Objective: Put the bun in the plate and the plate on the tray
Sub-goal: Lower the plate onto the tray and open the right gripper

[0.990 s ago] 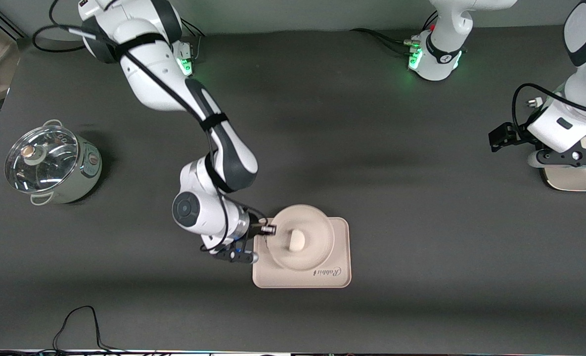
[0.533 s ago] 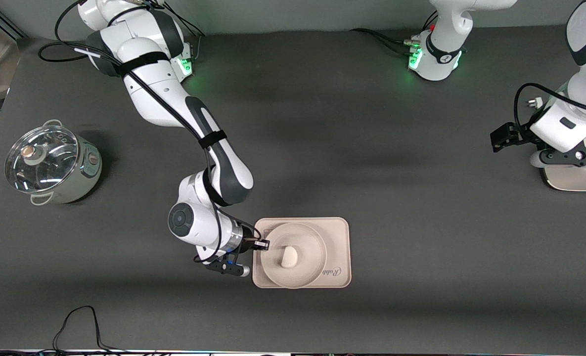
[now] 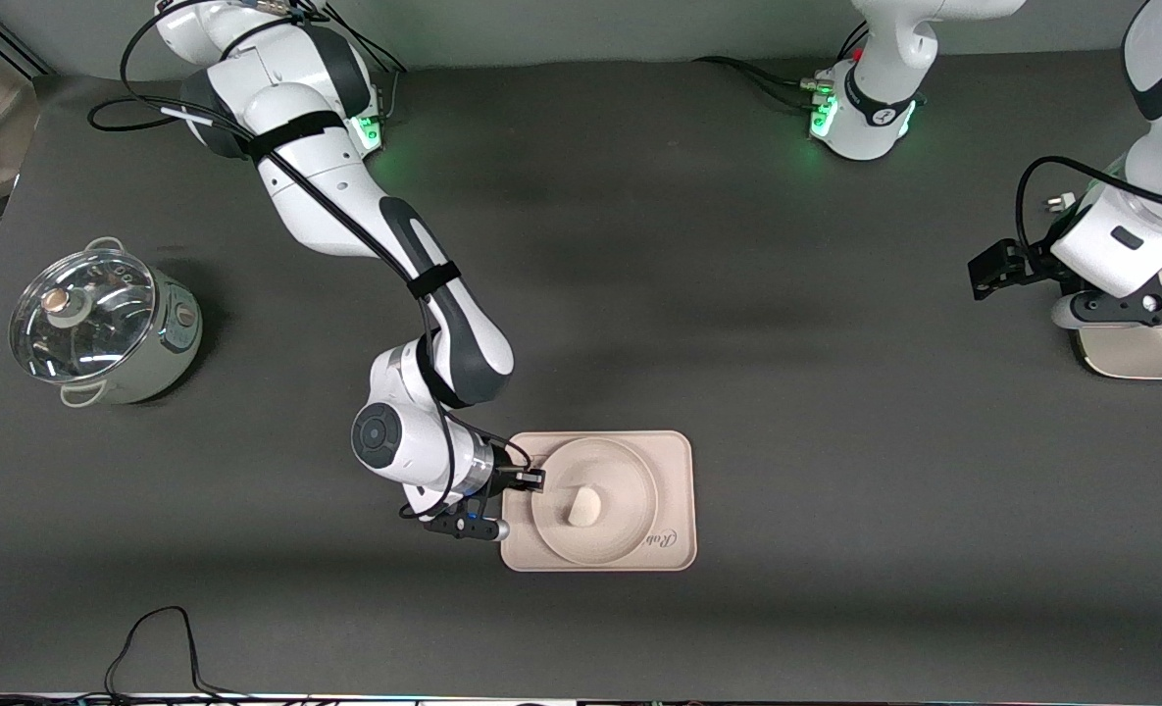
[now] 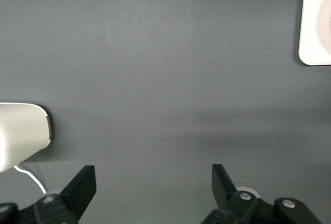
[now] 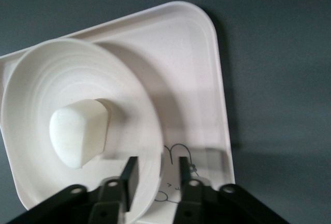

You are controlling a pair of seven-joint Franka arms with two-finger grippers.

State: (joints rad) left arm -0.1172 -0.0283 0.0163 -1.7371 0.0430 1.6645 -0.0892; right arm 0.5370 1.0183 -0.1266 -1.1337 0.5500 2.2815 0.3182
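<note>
The bun (image 3: 583, 505) lies in the middle of the round plate (image 3: 624, 477), which lies flat on the tray (image 3: 676, 459). My right gripper (image 3: 533, 479) is at the plate's edge toward the right arm's end. In the right wrist view its fingers straddle the plate's rim with a gap showing beside one finger, so the gripper (image 5: 156, 165) is open; the bun (image 5: 80, 131), plate (image 5: 41, 79) and tray (image 5: 194, 74) show there. My left gripper (image 3: 1142, 309) waits open and empty over the table at the left arm's end (image 4: 153, 182).
A cream-white pot with a glass lid (image 3: 100, 324) stands at the right arm's end. A beige appliance (image 3: 1144, 355) sits under the left gripper and shows in the left wrist view (image 4: 20, 136). A black cable (image 3: 159, 637) lies near the front edge.
The plate with the bun was tilted and raised above the tray; it came down and now lies flat on it. The right gripper followed it down. The left arm barely moved.
</note>
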